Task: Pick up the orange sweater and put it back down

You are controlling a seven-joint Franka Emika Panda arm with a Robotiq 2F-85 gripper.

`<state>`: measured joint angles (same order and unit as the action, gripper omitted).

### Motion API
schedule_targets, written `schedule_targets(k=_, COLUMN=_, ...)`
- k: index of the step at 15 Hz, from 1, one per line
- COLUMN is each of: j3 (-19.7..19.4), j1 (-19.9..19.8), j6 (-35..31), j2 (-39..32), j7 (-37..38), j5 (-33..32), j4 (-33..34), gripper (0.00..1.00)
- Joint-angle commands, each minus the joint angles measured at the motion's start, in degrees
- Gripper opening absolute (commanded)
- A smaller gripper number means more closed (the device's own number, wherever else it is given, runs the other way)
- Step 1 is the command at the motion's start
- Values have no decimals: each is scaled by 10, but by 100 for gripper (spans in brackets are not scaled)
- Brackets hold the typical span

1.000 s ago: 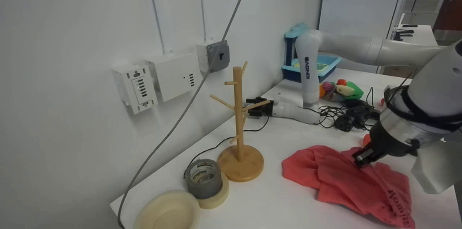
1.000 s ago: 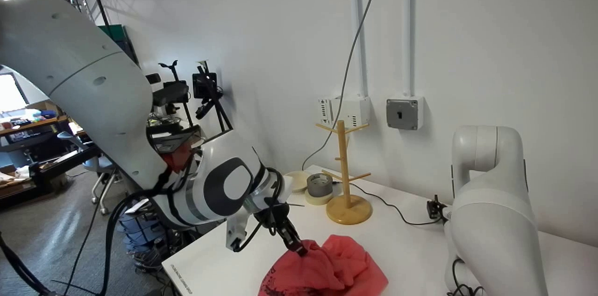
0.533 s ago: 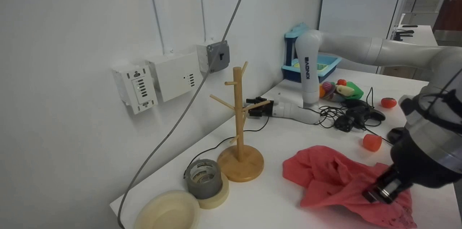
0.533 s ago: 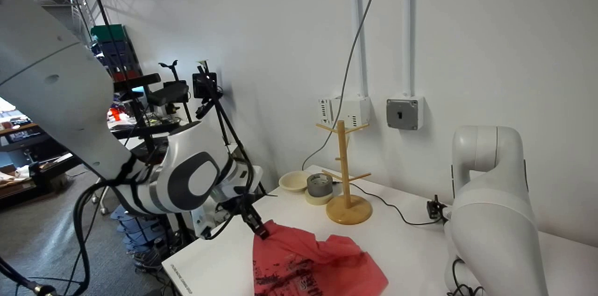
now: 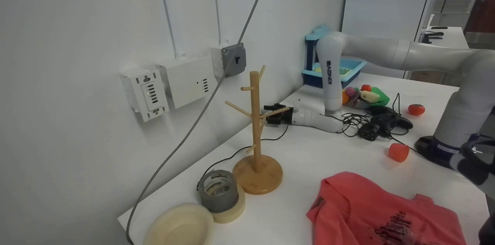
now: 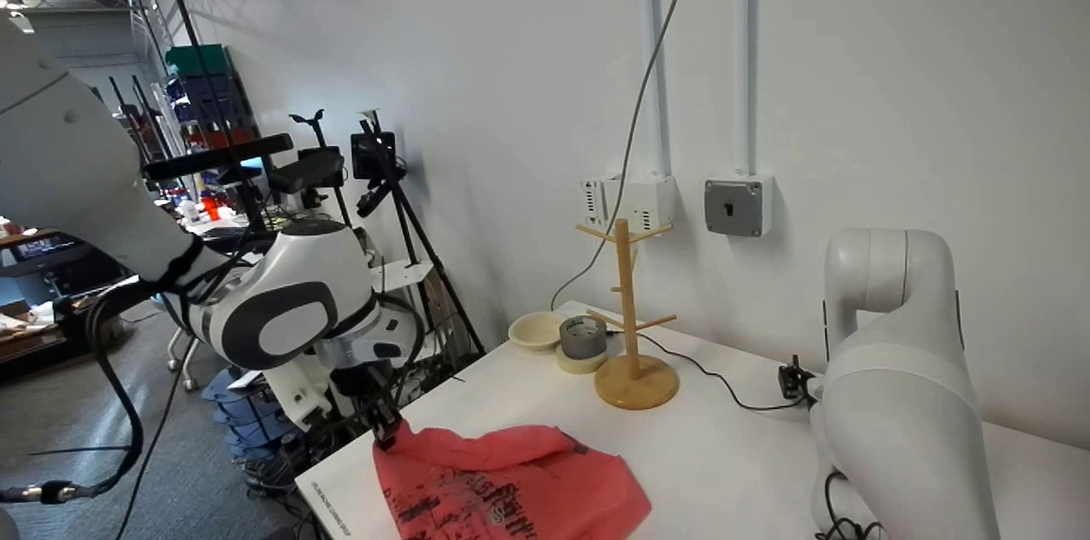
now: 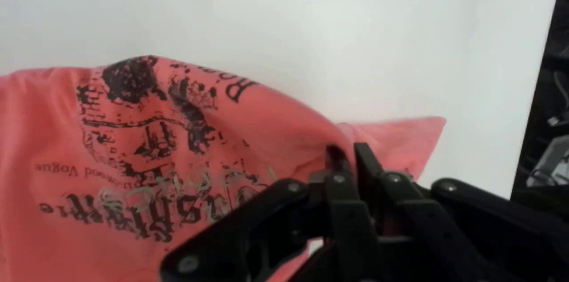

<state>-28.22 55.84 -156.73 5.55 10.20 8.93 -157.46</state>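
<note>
Claw (image 7: 348, 157) pinching the sweater (image 7: 133, 139): a raised ridge of cloth passes between the two fingers, which stand nearly together, with the printed front spread to one side and a smaller corner to the other. In an exterior view the held part rises to the fingers near the end of the desk (image 6: 732, 463); the rest that shows lies on the desk, apart from the mug rack (image 6: 628, 310). Whether the lift or the set-down is in hand cannot be told from the pose; both ask for care. For the lift, a slow, straight rise should let the cloth peel away without dragging, and a firm squeeze guards against the fold slipping out. For the set-down, a course inward from the desk's edge seems wise, so that no sleeve or hem hangs over; the loose part should touch first, and the fingers part only when the held fold also rests. Release from too high would probably leave a heap.
</note>
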Motion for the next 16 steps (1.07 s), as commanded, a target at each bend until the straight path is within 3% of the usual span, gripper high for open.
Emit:
schedule_targets(k=1, j3=-41, j1=12, j6=103, j2=-17, j7=-142, j5=96, j4=31, gripper=44)
schedule_targets(k=2, j3=64, j1=-100, j6=128, j2=-32, j7=-172, j5=122, j4=40, gripper=51)
schedule_targets(k=3, j3=77, j1=-124, j6=145, j2=-44, j7=-185, j5=128, j4=49, gripper=59)
schedule_targets(k=8, j3=206, j1=-321, j6=173, j2=-87, j7=-175, j5=86, j4=88, gripper=96)
schedule_targets(k=9, j3=226, j1=-354, j6=173, j2=-94, j7=-166, j5=73, j4=96, gripper=99)
schedule_targets(k=13, j3=260, j1=-436, j6=200, j2=-111, j7=-136, j5=16, j4=132, gripper=100)
schedule_targets(k=16, j3=281, j1=-463, j6=189, j2=-105, j7=-148, j5=18, j4=123, gripper=100)
